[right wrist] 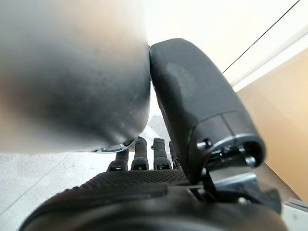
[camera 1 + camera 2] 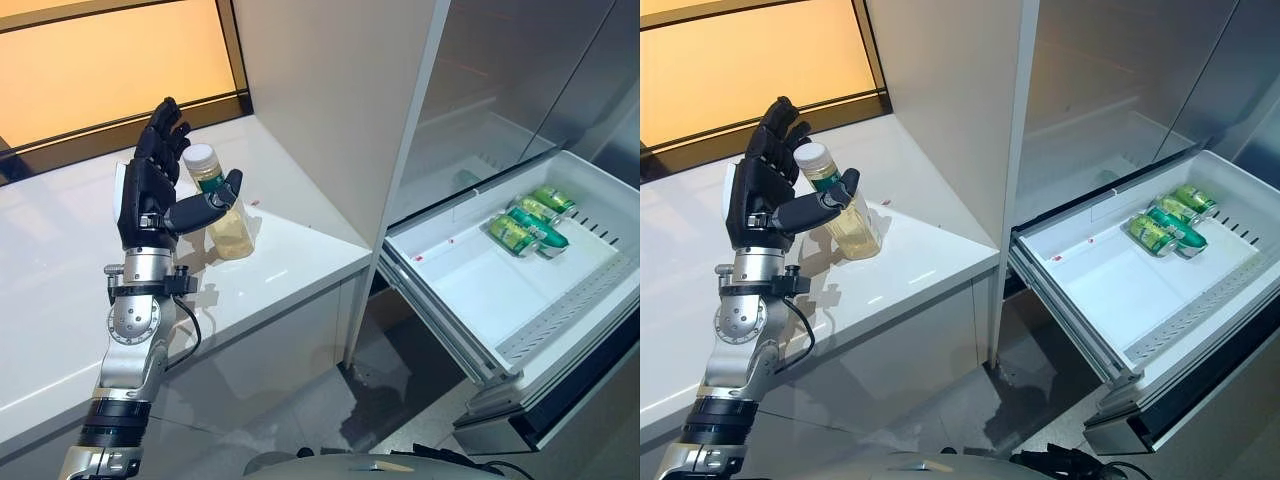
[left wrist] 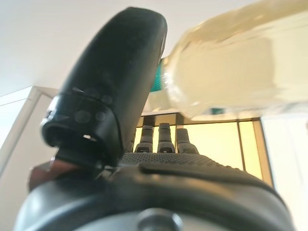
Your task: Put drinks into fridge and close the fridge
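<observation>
White counter (image 2: pixel 60 300) carries one clear bottle (image 2: pixel 228 222) of pale yellow drink, cream cap, green band under the neck, standing upright near the counter's right end. Left hand (image 2: pixel 150 185) is at the bottle: fingers straight and spread, pointing up on the bottle's 9 o'clock side, thumb (image 2: pixel 205 208) laid across the front of the bottle just below the green band. Thumb appears to touch the bottle; fingers are not curled round it, so no closed grasp. Left wrist view agrees: thumb (image 3: pixel 113 86) up beside the bottle (image 3: pixel 236 72), fingers straight beyond the palm.

Fridge (image 2: pixel 480 90) sits at 3 o'clock from the bottle, past the counter's end. Its lower drawer (image 2: pixel 470 290) is pulled fully out, white inside. Four green cans (image 2: pixel 530 225) lie on their sides in the drawer's far right corner, packed side by side and touching. Rest of the drawer floor is bare white plastic. Upper compartment behind the drawer is dim; contents can't be made out.

Right hand (image 1: pixel 144 192) shows at the bottom edge of both eye views and in its own wrist view: thumb (image 1: pixel 197 101) raised, fingers straight in a row beyond the palm, holding nothing. A blurred grey mass fills the upper left there; can't tell what it is.

Amber panel (image 2: pixel 110 60) with a dark frame runs along the back of the counter at 12 o'clock from the hand.
</observation>
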Robot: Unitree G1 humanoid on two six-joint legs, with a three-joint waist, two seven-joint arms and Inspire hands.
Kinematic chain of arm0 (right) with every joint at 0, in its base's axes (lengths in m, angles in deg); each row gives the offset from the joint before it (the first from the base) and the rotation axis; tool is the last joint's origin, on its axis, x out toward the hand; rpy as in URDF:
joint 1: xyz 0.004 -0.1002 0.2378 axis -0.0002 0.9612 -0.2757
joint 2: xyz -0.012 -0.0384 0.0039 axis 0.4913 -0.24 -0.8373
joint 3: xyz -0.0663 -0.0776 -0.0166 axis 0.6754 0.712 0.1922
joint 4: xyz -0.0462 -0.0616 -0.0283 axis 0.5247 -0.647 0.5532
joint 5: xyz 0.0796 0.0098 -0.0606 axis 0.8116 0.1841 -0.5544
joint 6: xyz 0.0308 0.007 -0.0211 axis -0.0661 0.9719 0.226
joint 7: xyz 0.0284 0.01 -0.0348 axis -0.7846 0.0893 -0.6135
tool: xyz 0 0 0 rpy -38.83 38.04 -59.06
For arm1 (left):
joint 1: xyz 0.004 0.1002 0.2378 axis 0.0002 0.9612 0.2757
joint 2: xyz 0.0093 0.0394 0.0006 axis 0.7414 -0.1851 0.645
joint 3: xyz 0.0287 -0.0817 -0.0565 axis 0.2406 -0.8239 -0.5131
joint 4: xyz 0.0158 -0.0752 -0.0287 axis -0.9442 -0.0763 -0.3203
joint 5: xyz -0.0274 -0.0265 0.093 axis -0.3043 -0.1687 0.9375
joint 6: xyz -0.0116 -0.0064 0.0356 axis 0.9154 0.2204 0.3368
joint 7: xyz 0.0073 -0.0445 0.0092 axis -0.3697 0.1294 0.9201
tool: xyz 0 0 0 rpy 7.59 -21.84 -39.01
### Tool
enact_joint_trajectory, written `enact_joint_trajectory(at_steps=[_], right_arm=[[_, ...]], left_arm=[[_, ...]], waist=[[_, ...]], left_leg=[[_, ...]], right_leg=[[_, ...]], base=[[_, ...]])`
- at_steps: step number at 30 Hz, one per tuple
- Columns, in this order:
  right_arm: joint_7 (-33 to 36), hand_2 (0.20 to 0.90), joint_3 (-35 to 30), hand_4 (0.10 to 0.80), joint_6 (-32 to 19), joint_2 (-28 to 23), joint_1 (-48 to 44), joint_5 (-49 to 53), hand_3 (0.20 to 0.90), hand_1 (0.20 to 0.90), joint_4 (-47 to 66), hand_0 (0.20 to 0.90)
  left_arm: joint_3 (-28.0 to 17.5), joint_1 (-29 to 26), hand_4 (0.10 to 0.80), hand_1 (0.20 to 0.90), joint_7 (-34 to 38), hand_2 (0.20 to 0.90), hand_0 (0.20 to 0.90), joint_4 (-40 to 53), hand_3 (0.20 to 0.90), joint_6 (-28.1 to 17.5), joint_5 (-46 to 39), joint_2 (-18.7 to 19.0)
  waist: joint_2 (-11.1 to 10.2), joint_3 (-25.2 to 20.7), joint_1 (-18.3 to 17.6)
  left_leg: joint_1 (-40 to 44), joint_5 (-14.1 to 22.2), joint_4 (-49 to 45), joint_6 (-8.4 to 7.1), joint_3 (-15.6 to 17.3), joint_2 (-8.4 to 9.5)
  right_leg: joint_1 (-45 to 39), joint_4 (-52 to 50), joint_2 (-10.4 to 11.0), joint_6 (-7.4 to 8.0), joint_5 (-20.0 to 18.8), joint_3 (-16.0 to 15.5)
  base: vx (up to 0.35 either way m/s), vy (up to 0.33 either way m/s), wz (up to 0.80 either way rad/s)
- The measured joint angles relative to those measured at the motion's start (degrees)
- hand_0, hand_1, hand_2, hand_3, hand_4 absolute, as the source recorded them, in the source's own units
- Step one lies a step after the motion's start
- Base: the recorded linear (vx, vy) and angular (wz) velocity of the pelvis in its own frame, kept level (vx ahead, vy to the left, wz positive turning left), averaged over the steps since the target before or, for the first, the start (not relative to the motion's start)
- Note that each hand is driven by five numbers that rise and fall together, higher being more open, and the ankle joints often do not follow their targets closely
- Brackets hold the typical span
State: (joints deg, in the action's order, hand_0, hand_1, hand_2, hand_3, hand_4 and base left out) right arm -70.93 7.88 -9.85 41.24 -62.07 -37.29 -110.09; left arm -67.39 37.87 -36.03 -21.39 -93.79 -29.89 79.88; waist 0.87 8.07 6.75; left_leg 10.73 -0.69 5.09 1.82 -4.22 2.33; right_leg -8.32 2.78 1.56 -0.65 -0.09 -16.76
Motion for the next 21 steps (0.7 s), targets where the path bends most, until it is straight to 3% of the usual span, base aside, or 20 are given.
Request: enact_joint_trajectory(at_steps=[7,21], right_arm=[[0.0,0.900,-0.3,0.800,0.7,-0.4,-0.1,0.0,0.900,0.900,0.4,0.900],[0.0,0.900,-0.8,0.800,1.1,-0.8,-0.1,-0.1,0.900,0.900,1.1,0.900]], left_arm=[[0.7,0.0,0.800,0.900,-1.7,0.900,0.900,-2.3,0.900,0.0,-3.4,-1.5],[4.1,2.0,0.800,0.900,-1.0,0.900,0.900,-6.8,0.900,1.9,-0.9,-1.5]], waist=[[0.5,-0.2,-0.4],[1.1,0.0,-0.9]], left_leg=[[0.0,0.0,0.0,0.01,0.0,0.00],[0.1,-0.1,0.1,0.03,0.4,-0.02]], right_leg=[[0.0,-0.2,0.0,0.00,0.0,0.1],[0.2,-0.4,0.1,-0.01,0.0,0.4]], base=[[0.000,0.000,0.00],[-0.002,0.000,0.00]])
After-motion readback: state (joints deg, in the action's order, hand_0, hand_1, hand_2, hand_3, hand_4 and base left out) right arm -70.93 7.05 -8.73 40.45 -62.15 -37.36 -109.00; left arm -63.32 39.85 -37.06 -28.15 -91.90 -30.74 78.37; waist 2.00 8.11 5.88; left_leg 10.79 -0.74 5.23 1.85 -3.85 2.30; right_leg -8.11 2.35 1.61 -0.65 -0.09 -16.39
